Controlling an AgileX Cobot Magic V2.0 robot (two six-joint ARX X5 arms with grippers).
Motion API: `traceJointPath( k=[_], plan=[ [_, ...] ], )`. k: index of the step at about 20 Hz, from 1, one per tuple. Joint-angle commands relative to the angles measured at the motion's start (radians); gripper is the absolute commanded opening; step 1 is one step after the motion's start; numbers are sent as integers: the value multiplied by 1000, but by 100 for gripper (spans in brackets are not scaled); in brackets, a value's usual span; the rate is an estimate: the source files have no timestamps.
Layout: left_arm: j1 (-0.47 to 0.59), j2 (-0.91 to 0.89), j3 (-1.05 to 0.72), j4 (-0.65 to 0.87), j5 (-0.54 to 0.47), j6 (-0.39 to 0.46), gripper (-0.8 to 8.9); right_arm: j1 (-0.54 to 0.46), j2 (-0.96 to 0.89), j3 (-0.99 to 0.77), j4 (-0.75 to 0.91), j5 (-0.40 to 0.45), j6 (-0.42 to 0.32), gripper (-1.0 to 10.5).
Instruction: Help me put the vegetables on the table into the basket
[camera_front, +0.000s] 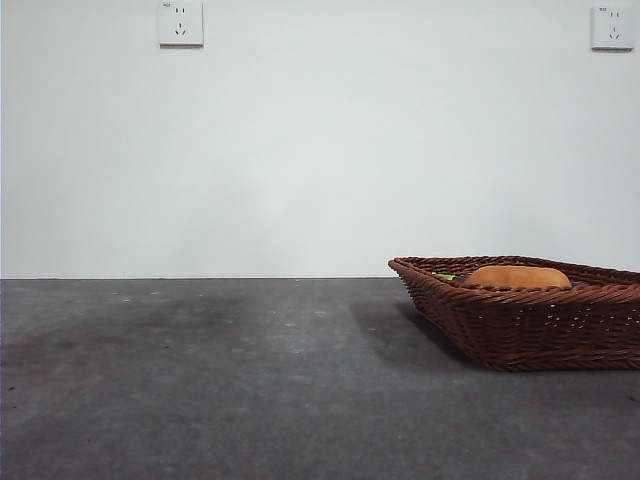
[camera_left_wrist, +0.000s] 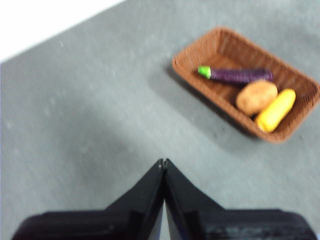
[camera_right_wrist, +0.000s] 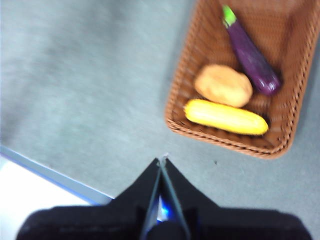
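Vegetables all lie in the basket (camera_left_wrist: 280, 131): eggplant (camera_left_wrist: 239, 75), potato (camera_left_wrist: 256, 97) and yellow lump (camera_left_wrist: 276, 110) side by side. Front view shows the potato and a bit of the eggplant above the rim. Left pincer (camera_left_wrist: 163, 162) and right pincer (camera_right_wrist: 163, 160) hang closed above the tabletop (camera_front: 200, 380), away from the basket.

One shallow rectangular reddish-brown woven wicker basket (camera_left_wrist: 235, 47) sits on the single dark grey matte desk (camera_left_wrist: 100, 115). Inside it lie three vegetables, one of each kind: one slim dark-purple eggplant with a green stem (camera_left_wrist: 240, 75), one brown oval potato (camera_left_wrist: 256, 97), and one long yellow corn-like piece (camera_left_wrist: 276, 110). Two black robot grippers hang over the desk, the left gripper (camera_left_wrist: 163, 161) and the right gripper (camera_right_wrist: 163, 159), each with two jaws pressed together. On the white wall behind are two white sockets (camera_front: 180, 23).
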Motion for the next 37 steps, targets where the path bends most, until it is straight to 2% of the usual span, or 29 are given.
traceJointPath(
  k=[1,6,11,26,28,32,37],
  plan=[
    [2,-6,-3,-41,3,0,-8,8,-79,-6,-25,8,42,-12],
    [2,-19,-3,-68,3,-3,-8,8,-209,-6,-24,70,47,-11],
    [2,-19,-3,-64,4,-3,-4,8,-225,-6,-24,80,45,1],
    [2,-20,-3,-62,-6,-18,-4,8,-2,-6,-24,128,44,1],
    [2,-23,-3,-56,-4,4,-4,8,38,-6,-24,146,44,1],
    [50,-93,-5,64,-4,33,-4,8,103,-6,-24,188,44,1],
    [132,-338,-102,281,5,46,-4,8,162,-6,-24,239,43,1]
  ],
)
